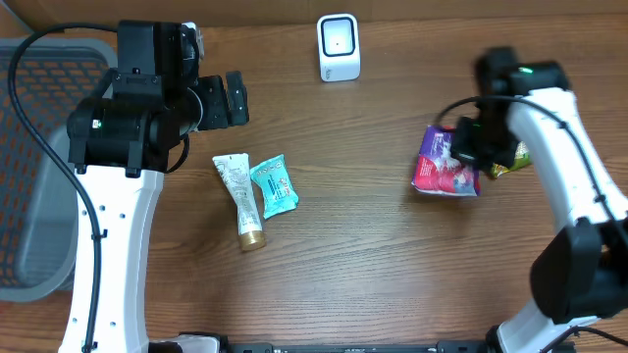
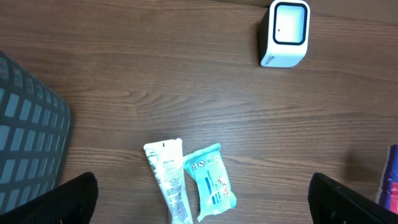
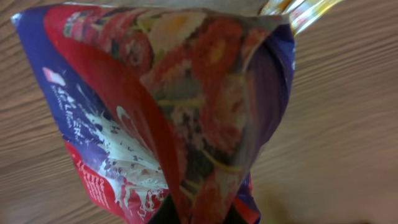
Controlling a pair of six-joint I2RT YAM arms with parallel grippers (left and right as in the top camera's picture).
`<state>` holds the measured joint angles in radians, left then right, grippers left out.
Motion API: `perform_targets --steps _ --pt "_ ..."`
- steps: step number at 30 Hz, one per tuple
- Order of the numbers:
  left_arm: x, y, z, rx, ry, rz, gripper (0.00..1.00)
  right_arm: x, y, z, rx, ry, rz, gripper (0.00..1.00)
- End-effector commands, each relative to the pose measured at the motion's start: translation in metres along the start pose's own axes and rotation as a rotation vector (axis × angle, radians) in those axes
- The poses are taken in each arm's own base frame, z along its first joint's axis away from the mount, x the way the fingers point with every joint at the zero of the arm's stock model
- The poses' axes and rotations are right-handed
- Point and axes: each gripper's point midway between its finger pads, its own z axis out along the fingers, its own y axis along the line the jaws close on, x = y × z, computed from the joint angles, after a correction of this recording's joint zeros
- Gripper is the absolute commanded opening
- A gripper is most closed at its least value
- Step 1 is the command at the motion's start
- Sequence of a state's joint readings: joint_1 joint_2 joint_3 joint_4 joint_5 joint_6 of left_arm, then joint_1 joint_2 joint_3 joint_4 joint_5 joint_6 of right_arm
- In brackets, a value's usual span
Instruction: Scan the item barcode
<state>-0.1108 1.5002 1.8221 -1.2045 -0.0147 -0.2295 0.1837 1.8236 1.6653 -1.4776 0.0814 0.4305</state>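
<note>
A crumpled snack packet [image 3: 168,106] fills nearly the whole view. Its purple-blue sides frame a red front printed with red flowers and a white milk splash, and small white lettering runs along its left edge. It narrows into a fold at the bottom edge, where the right gripper [image 3: 202,214] pinches it between its 2 dark fingers [image 3: 171,214]. Behind lies the brown wooden table [image 3: 348,137], and a shiny gold wrapper [image 3: 298,11] peeks in at the top right corner, just beside the packet.
</note>
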Motion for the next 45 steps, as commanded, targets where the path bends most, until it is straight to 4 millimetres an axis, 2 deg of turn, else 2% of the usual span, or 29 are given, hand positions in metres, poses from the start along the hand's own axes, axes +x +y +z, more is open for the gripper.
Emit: perform_targets --steps 1,4,6,10,11,12,18,22,26,27,28,30,32,36,41,45 --pt "-0.004 -0.002 -0.001 0.01 -0.01 0.013 1.0 -0.002 0.002 -0.033 0.265 -0.253 0.013 0.04" --pt "-0.004 -0.002 -0.001 0.01 -0.01 0.013 1.0 0.015 0.012 -0.028 0.403 -0.269 -0.043 0.04" --pt "-0.004 -0.002 -0.001 0.01 -0.01 0.013 1.0 0.017 0.011 -0.02 0.502 -0.268 -0.085 0.04" --pt "-0.004 -0.002 -0.001 0.01 -0.01 0.013 1.0 0.014 0.01 0.009 0.647 -0.208 -0.157 0.04" --pt "-0.004 -0.002 -0.001 0.01 -0.01 0.013 1.0 0.014 0.01 0.024 0.69 -0.167 -0.18 0.04" --pt "-0.004 -0.002 -0.001 0.01 -0.01 0.013 1.0 0.014 0.011 0.031 0.702 -0.155 -0.186 0.04" --pt "-0.004 -0.002 -0.001 0.01 -0.01 0.013 0.99 0.015 0.027 0.054 0.665 -0.1 -0.279 0.06" --pt "-0.004 -0.002 -0.001 0.01 -0.01 0.013 1.0 0.032 0.047 0.066 0.556 -0.007 -0.369 0.2" --pt "-0.004 -0.002 -0.001 0.01 -0.01 0.013 1.0 0.048 0.07 0.074 0.442 0.055 -0.416 0.21" --pt "-0.004 -0.002 -0.001 0.01 -0.01 0.013 1.0 0.051 0.073 0.074 0.425 0.063 -0.419 0.22" --pt "-0.004 -0.002 -0.001 0.01 -0.01 0.013 0.99 0.056 0.079 0.075 0.399 0.075 -0.42 0.31" --pt "-0.004 -0.002 -0.001 0.01 -0.01 0.013 0.99 0.063 0.089 0.077 0.349 0.098 -0.419 0.4" --pt "-0.004 -0.002 -0.001 0.01 -0.01 0.013 1.0 0.071 0.101 0.076 0.282 0.129 -0.411 0.46" --pt "-0.004 -0.002 -0.001 0.01 -0.01 0.013 1.0 0.083 0.132 0.064 0.108 0.191 -0.442 0.48" --pt "-0.004 -0.002 -0.001 0.01 -0.01 0.013 1.0 0.089 0.173 0.036 -0.103 0.189 -0.518 0.5" --pt "-0.004 -0.002 -0.001 0.01 -0.01 0.013 0.99 0.08 0.187 0.008 -0.182 0.134 -0.518 0.5"
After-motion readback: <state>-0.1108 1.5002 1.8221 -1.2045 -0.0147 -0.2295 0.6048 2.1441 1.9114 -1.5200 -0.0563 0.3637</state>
